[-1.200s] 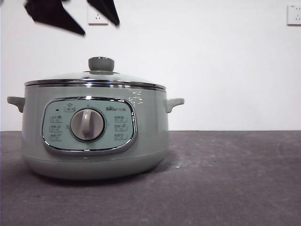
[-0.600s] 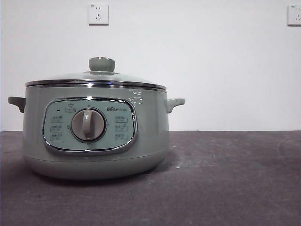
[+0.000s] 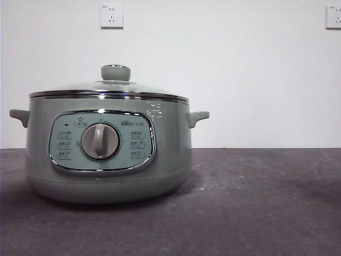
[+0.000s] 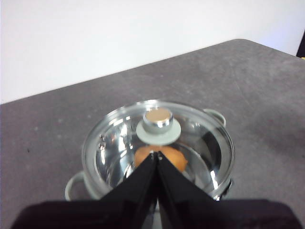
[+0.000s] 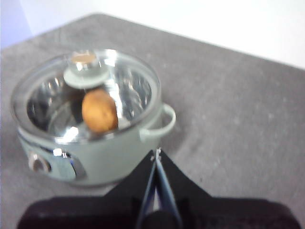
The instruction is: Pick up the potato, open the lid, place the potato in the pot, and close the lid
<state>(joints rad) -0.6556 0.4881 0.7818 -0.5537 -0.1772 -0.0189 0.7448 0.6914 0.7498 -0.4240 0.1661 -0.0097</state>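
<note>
The sage-green pot (image 3: 109, 149) stands at the left of the dark table, with the glass lid (image 3: 109, 88) seated on its rim and the knob (image 3: 115, 72) on top. The orange-brown potato (image 5: 99, 110) lies inside the pot, seen through the lid; it also shows in the left wrist view (image 4: 167, 158). My left gripper (image 4: 156, 153) is shut and empty, high above the lid (image 4: 157, 143). My right gripper (image 5: 156, 153) is shut and empty, raised beside the pot (image 5: 95, 143) on the side of one handle. Neither gripper shows in the front view.
The dark grey table (image 3: 256, 202) stretches to the right of the pot. A white wall with two sockets (image 3: 111, 15) stands behind. The table's far edge shows in both wrist views.
The black gripper tips at the top left of the front view one second ago have risen out of the picture. The pot and lid have not moved.
</note>
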